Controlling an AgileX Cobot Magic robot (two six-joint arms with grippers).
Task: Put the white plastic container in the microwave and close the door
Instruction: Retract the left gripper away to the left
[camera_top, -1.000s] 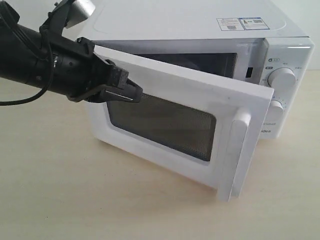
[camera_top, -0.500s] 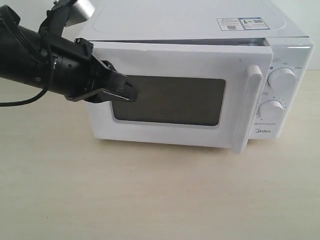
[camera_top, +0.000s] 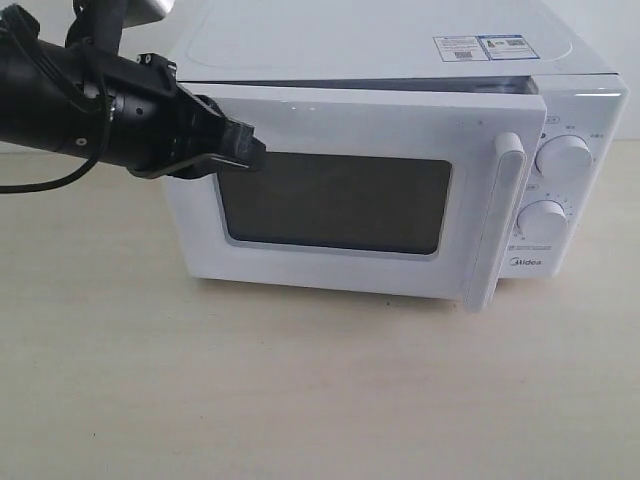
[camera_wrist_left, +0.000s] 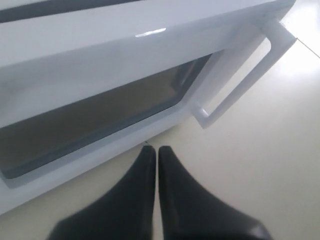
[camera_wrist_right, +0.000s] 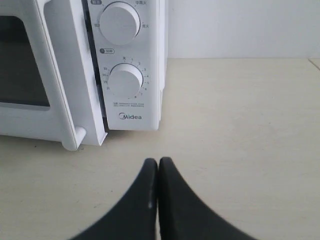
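The left tool (camera_top: 252, 153) is clenched, its two fingers pressed together with nothing between them. Its tip is held at the upper left corner of the door (camera_top: 350, 122); whether contact is made cannot be told. The right tool (camera_wrist_right: 158, 161) is likewise clenched and empty. It is held low over the counter (camera_wrist_right: 240, 125), apart from the microwave (camera_top: 380, 45) and in front of the knob panel (camera_wrist_right: 150, 90).

A second ago the door was swung partly open; now it is nearly shut, still slightly ajar, with the handle (camera_top: 503, 215) set just beside the knob panel. Since half a second ago the left tool has been shifted slightly up and to the left.

The white plastic container is not seen in any view. Nothing of the interior can be made out through the dark window (camera_top: 335, 203).
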